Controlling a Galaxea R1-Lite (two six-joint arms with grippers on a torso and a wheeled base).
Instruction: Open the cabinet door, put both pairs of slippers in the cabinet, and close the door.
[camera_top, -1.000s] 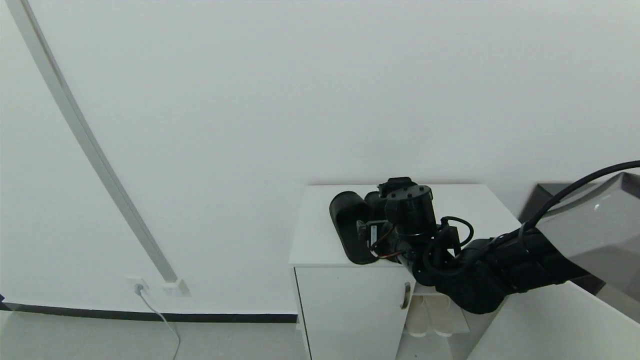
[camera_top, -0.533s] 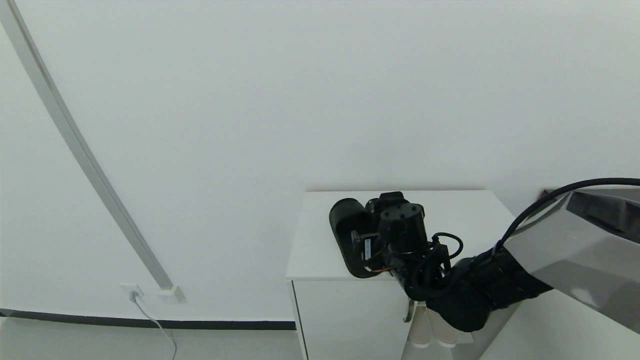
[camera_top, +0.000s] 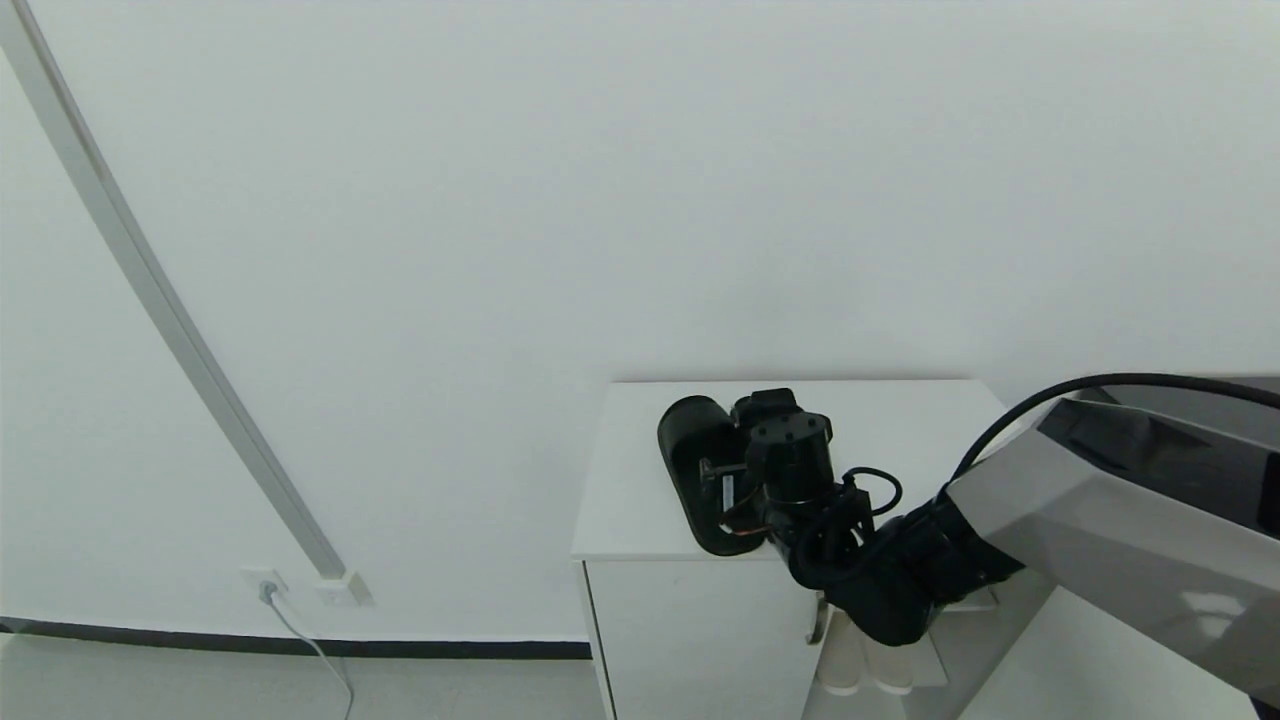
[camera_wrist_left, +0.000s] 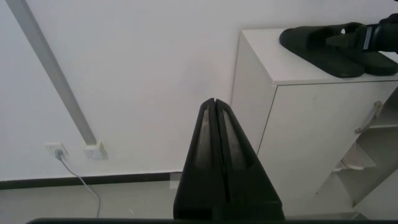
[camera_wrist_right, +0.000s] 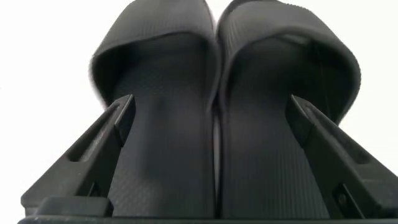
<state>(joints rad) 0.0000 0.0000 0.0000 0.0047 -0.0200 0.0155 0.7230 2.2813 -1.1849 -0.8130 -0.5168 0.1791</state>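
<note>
Straddles black slippers (camera_top: 695, 475) atop cabinet (camera_top: 690, 630) with right hand (camera_wrist_right: 211, 102) wide, 1 finger per side | long axis along reach, toes away | left hand (camera_wrist_left: 214, 104) closed, well apart

Pair of black rubber slide slippers (camera_top: 692, 485) lies side by side on top of the white box cabinet (camera_top: 700, 630), left of centre, reaching nearly to the front edge. Right gripper (camera_wrist_right: 211, 115) comes in from the front, one finger on each outer side of the pair. The cabinet backs onto the wall. Its right compartment is open, with a white shelf board (camera_wrist_left: 357, 158) inside. Left gripper (camera_wrist_left: 214, 124) is higher, well left of the cabinet. White wall socket (camera_top: 262, 580) sits low on the wall, further left.
</note>
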